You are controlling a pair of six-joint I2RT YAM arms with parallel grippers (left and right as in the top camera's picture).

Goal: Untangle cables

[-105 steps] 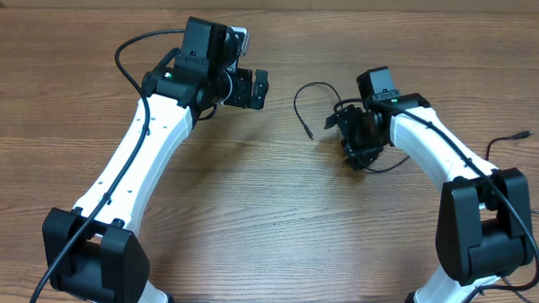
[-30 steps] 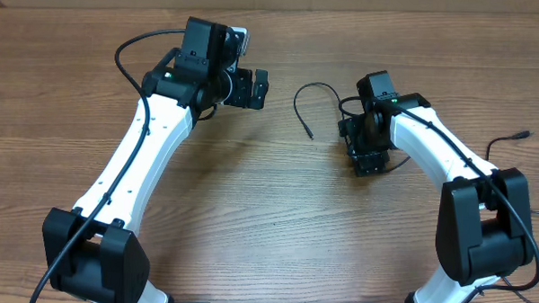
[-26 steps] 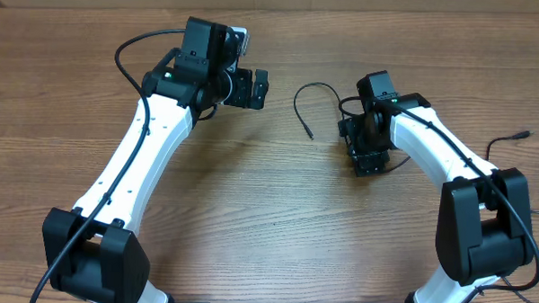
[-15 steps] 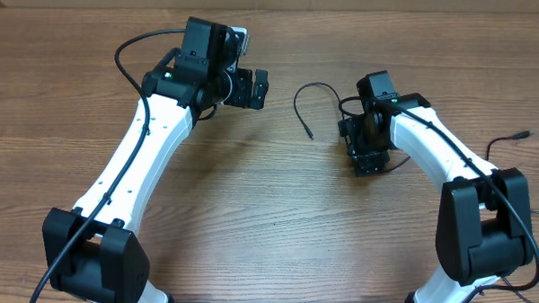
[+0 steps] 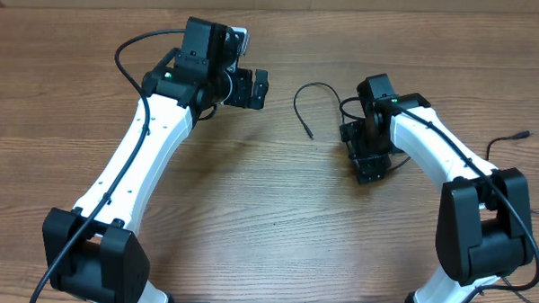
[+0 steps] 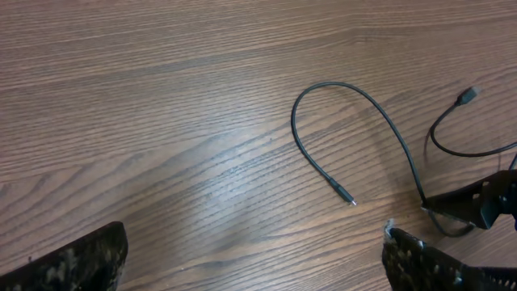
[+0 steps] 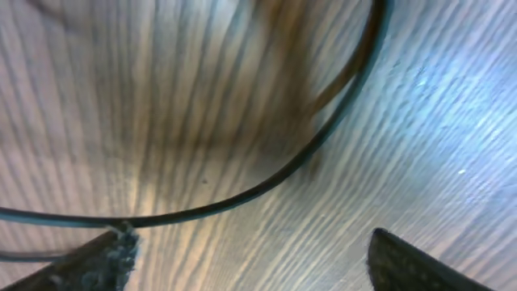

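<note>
Found one arched cable [image 5: 297,100] on the wooden surface [image 5: 267,214], in the upper middle of the overhead frame, with its small plug tip pointing to the lower right. Saw its other end run to the right, toward the wrist of the right arm [image 5: 431,148].

Found the right jaws spread apart, pointing down at the surface just right of the arch, gripping nothing. In the right wrist view, saw a black cord [image 7: 266,190] curve across the frame just above both fingertips [image 7: 97,259], lying on the wood and not between them. Could not tell whether it touched the left-hand tip.

Found the left jaws wide apart too, and empty, left of the arch in the overhead frame. In the left wrist view, saw the arched cable [image 6: 355,97] in the upper right, ahead of the fingers [image 6: 73,263] in the lower corners and clear of both. Saw a second cable [image 6: 452,149] at the right edge, its plug raised toward the top.

Noted stray cables [image 5: 508,139] at the right edge of the overhead frame, well apart from both jaws.
</note>
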